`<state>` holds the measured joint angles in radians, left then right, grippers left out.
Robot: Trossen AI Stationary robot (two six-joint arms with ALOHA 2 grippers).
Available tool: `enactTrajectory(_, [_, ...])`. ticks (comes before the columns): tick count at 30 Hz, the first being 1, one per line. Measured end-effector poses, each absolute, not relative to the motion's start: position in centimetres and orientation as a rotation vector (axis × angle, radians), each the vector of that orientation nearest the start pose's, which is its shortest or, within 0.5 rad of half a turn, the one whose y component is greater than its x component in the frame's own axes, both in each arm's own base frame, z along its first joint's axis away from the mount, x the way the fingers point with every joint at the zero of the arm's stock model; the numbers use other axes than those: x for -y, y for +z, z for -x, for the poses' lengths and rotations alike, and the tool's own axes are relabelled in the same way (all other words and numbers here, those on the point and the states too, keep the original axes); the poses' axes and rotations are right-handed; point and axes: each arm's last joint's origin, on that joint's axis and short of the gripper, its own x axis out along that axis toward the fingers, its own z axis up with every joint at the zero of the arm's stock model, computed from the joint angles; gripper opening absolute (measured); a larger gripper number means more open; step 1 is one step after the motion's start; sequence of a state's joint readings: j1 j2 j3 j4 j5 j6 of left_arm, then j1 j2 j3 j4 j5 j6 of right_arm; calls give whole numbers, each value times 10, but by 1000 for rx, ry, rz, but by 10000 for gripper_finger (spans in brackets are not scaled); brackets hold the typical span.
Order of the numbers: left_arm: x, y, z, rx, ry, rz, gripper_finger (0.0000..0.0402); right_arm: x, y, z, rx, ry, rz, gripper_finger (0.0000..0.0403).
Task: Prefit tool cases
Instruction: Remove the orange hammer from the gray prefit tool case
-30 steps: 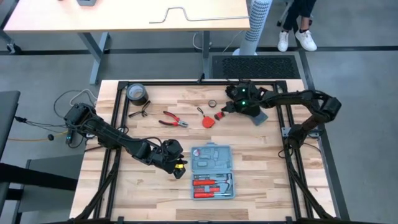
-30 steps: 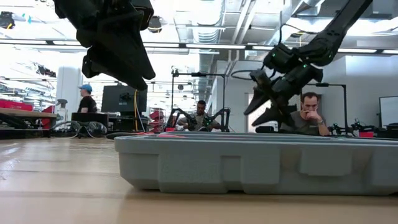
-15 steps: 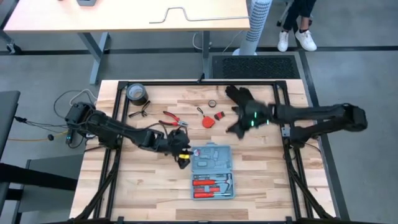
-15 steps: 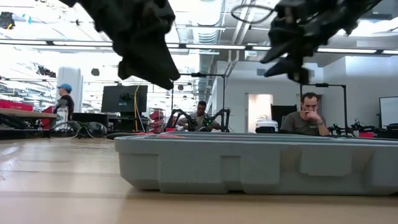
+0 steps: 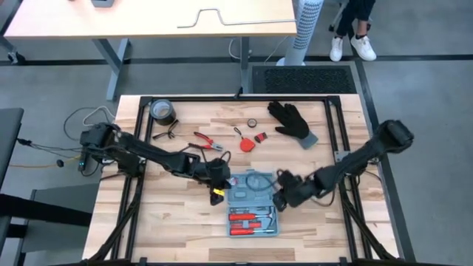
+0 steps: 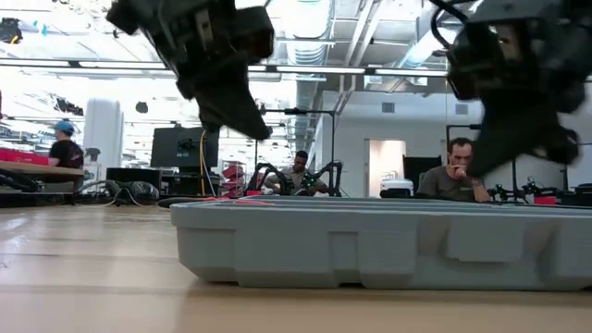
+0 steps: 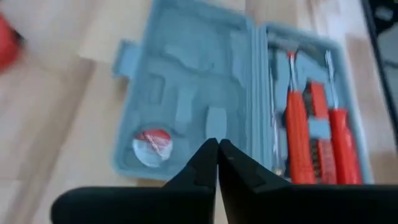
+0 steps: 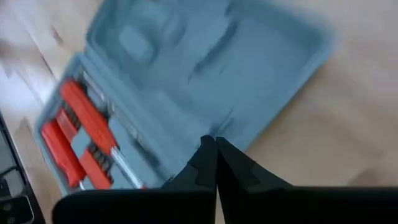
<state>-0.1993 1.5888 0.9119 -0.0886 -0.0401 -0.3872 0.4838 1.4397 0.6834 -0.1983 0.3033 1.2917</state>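
1. While the wooden table (image 5: 185,222) carries everything, both dark arms reach in toward its middle, the left arm from 9 o'clock and the right arm from 3 o'clock.
2. Lying open and flat near the table's centre toward 6 o'clock is the tool case (image 5: 251,202), blue-grey with rounded corners; the half toward 12 o'clock shows empty moulded recesses and one small round red-and-white item (image 7: 151,142), the half toward 6 o'clock holds red-handled tools (image 5: 251,219).
3. At the case's 9 o'clock edge sits the left gripper (image 5: 216,182), its 2 fingers (image 7: 205,163) pressed together with nothing between them, tips hanging over the case's edge; whether they touch it cannot be told.
4. At the case's 3 o'clock edge sits the right gripper (image 5: 281,193), fingers (image 8: 208,160) likewise closed together and empty, hanging just over the case's edge.
5. Toward 1 o'clock lies a black glove (image 5: 291,120), well apart from the case.
6. Toward 11 o'clock rests a dark tape roll (image 5: 162,111), with red pliers (image 5: 208,143) between it and the case.
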Motion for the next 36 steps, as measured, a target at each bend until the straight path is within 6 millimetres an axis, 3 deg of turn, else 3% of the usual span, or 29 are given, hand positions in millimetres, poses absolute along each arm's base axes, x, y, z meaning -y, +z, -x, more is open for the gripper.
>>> enactTrajectory(8, [60,147,-341,-862,-67,280,1,-145,123,-251,-782,-404,-962,4])
enactTrajectory(14, [36,135,-331,-1030,-48,224,1,-135,113,-272,-685,-378,-1006,4])
enactTrajectory(21, [3,161,-319,-1016,-2,229,0,-104,115,-286,-622,-429,-956,5])
enactTrajectory(25, [2,196,-299,-993,-10,233,0,-100,125,-283,-626,-418,-910,5])
enactTrajectory(30, [27,232,-279,-894,-86,193,0,-106,136,-275,-633,-401,-873,5])
enactTrajectory(36, [68,225,-284,-851,-92,60,6,-112,139,-274,-619,-358,-853,5])
